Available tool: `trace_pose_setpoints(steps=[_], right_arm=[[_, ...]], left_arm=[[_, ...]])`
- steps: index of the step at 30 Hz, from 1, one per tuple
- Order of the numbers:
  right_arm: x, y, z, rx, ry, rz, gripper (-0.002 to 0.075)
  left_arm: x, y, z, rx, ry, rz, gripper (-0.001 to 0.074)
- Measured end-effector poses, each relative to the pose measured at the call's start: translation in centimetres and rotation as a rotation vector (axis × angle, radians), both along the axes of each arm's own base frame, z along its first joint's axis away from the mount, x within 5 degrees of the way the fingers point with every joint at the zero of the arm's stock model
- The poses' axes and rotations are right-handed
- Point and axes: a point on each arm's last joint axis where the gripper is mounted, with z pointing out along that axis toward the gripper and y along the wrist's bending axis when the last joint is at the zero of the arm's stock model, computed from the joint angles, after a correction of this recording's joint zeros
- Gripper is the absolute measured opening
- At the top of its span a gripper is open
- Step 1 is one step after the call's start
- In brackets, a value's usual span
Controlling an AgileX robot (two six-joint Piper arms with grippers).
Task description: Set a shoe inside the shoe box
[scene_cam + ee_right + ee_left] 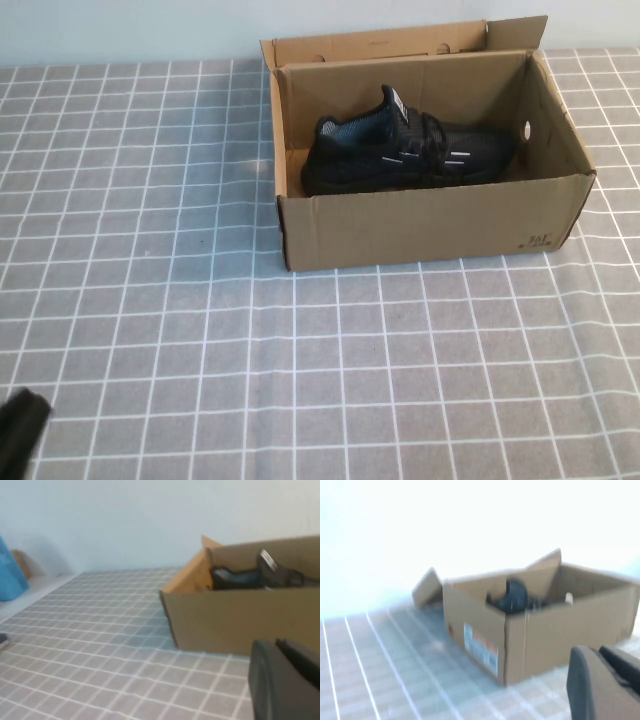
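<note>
Both your grippers are shut and empty; your left gripper (pixel 20 428) shows only as a dark tip at the near left corner of the worktop (pixel 200 330), and your right gripper (pixel 285 680) appears only in its own wrist view, near the box. Your black mesh sneaker (pixel 405 155) stands on its sole inside the shoe box (pixel 430 225), far right. Judging by this, the task looks done; a stray arm sweep could nudge the box. Its floor stays partly hidden.

I can read nothing here: the shoe box (pixel 430 225) carries small dark print near its front right corner and a blurred blue-and-orange label (pixel 481 648) on its left end wall, both illegible.
</note>
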Motion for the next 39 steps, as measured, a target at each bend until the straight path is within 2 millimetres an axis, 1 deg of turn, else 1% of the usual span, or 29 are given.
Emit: trace_pose_setpoints(steps=[3,6,10,13,24,27,29,32,34,36,39], right_arm=[[0.8,0.2,-2.4,0.000,0.036,-0.022,-0.0016],[1.1,0.3,-4.0,-0.016,0.073,-0.028,-0.0016],[1.3,0.5,-5.5,-0.037,0.113,-0.028,-0.0016],[1.4,0.5,-6.4,-0.054,0.141,-0.024,-0.0016],[1.0,0.8,-7.5,-0.111,0.228,0.019,-0.0016],[1.0,0.7,-7.6,-0.114,0.235,0.006,-0.0016],[1.3,0.4,-7.6,-0.164,0.196,-0.057,-0.0016],[1.9,-0.6,-7.2,-0.291,0.078,-0.205,-0.0016],[2.2,-1.1,-6.8,-0.326,0.021,-0.303,-0.0016],[2.4,-1.5,-6.6,-0.336,0.002,-0.376,-0.0016],[2.5,-1.9,-6.6,-0.332,0.028,-0.449,-0.0016]], left_arm=[[0.4,-0.2,-2.0,0.029,0.052,0.000,0.0000],[0.6,-0.3,-3.7,0.054,0.099,0.000,0.0001],[0.8,-0.4,-5.6,0.084,0.150,0.000,0.0000],[0.8,-0.4,-6.2,0.109,0.195,-0.005,-0.0001],[0.7,-0.4,-6.6,0.127,0.231,-0.009,-0.0001],[0.7,-0.4,-6.6,0.129,0.235,-0.010,-0.0001],[0.7,-0.4,-6.6,0.129,0.235,-0.010,-0.0001],[0.7,-0.4,-6.6,0.129,0.235,-0.010,-0.0001],[0.7,-0.4,-6.6,0.129,0.235,-0.010,-0.0001],[0.7,-0.4,-6.6,0.129,0.235,-0.010,-0.0001],[0.7,-0.4,-6.6,0.129,0.235,-0.010,-0.0001]])
